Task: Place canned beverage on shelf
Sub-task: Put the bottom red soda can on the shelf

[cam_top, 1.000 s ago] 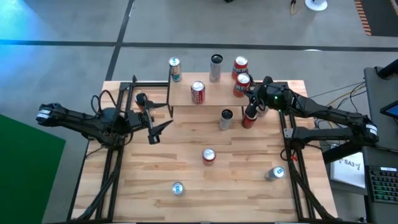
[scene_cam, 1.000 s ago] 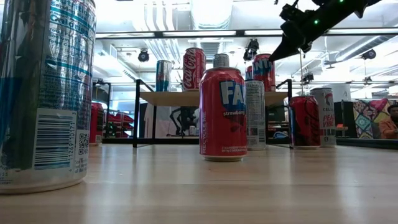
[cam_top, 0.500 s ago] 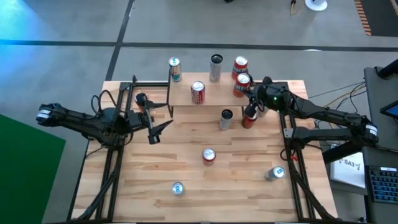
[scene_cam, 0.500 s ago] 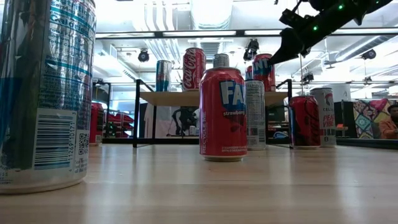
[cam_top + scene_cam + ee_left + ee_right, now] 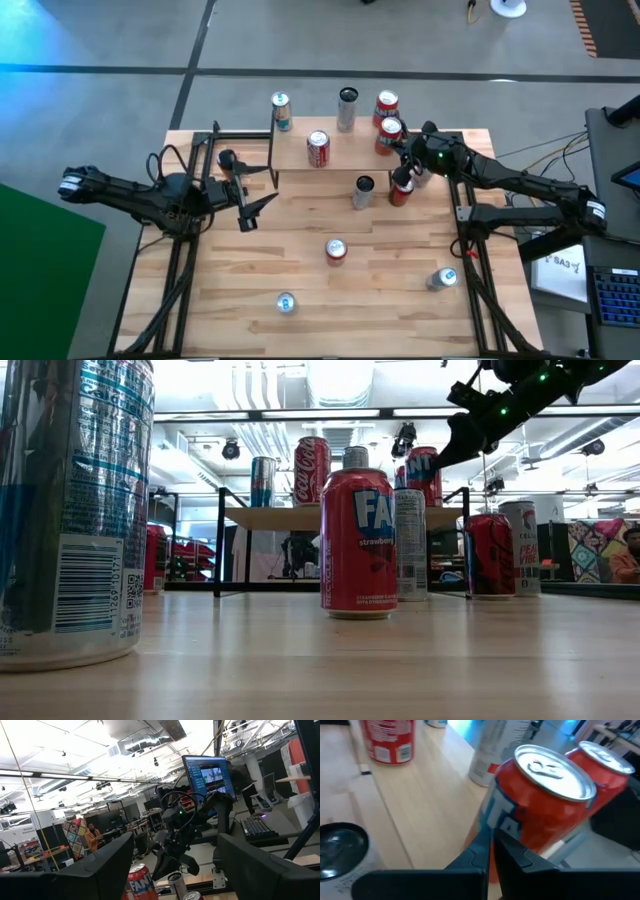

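Your worktop [image 5: 300, 250] has open room along its front and left. The shelf [image 5: 345, 155] sits at the back edge, carrying five cans; six more stand below. Your right gripper [image 5: 403, 177], fingers closed, hovers over the shelf's right end; left gripper [image 5: 250, 200] waits, fingers apart.
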Motion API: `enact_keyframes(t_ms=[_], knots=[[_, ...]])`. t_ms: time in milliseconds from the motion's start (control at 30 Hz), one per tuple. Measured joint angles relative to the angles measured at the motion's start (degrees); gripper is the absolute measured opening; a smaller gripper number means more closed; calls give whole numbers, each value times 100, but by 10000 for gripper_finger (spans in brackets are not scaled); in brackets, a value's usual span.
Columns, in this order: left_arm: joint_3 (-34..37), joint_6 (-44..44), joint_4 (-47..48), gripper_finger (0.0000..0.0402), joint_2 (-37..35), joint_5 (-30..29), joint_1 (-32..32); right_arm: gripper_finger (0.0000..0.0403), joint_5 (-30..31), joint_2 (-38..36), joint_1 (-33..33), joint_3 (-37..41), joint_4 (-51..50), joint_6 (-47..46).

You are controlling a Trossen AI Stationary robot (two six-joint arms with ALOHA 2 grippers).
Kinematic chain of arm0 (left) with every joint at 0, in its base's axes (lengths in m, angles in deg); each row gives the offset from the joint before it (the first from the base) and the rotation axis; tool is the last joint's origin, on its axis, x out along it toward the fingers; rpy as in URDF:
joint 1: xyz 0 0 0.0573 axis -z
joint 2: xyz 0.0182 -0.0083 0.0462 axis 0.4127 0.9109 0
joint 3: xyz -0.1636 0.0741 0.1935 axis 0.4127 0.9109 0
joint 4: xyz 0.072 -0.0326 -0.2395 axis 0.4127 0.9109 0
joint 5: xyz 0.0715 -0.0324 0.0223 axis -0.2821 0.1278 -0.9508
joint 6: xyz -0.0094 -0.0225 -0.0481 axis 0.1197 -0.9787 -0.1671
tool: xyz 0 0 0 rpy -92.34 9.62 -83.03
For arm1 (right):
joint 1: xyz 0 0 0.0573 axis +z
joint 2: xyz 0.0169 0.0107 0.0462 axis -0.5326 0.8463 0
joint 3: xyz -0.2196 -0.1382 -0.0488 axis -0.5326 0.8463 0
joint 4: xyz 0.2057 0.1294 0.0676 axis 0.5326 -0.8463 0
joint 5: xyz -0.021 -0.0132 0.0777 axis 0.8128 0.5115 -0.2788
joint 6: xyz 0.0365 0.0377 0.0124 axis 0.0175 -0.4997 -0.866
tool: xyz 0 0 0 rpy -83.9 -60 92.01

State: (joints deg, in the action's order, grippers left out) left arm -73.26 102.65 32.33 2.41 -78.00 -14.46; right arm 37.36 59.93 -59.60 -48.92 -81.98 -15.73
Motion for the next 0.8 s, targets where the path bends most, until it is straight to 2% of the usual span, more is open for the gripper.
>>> enact_keyframes(t_ms=[800], knots=[[0, 0, 0, 274, 0, 0, 0, 13, -124, 518, -311, 0, 320, 213]])
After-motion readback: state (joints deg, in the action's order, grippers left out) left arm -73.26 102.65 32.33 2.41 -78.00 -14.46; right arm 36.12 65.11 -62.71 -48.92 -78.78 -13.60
